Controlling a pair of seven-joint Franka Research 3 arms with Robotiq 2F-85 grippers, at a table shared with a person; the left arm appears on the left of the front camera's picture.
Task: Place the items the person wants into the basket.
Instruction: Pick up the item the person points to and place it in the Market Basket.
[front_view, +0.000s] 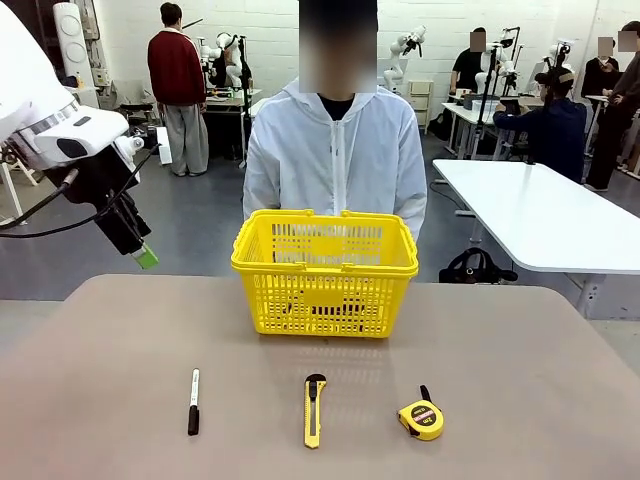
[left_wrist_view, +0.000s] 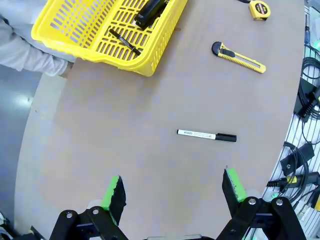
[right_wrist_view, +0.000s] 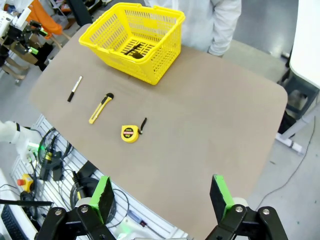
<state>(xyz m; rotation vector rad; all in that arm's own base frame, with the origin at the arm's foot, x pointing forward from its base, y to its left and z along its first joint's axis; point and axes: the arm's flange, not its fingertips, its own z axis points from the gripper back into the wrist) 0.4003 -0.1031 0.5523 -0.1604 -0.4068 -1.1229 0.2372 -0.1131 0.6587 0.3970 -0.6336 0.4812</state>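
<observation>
Front view: box cutter (front_view: 314, 410) on the surface (front_view: 520, 380) just before the basket (front_view: 300, 268), black pen (left_wrist_view: 125, 41) inside it; left end effector (front_view: 143, 255) and right end effector (right_wrist_view: 159, 192) open, empty; best pinch the cutter squarely across its middle.

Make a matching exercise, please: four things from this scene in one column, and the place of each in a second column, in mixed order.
Things:
1. black pen
2. white pen
3. box cutter
4. tape measure

Places:
A. robot's right end of the near row
B. inside the basket
C. robot's left end of the near row
D. middle of the near row

Pairs: 1-B, 2-C, 3-D, 4-A
</observation>
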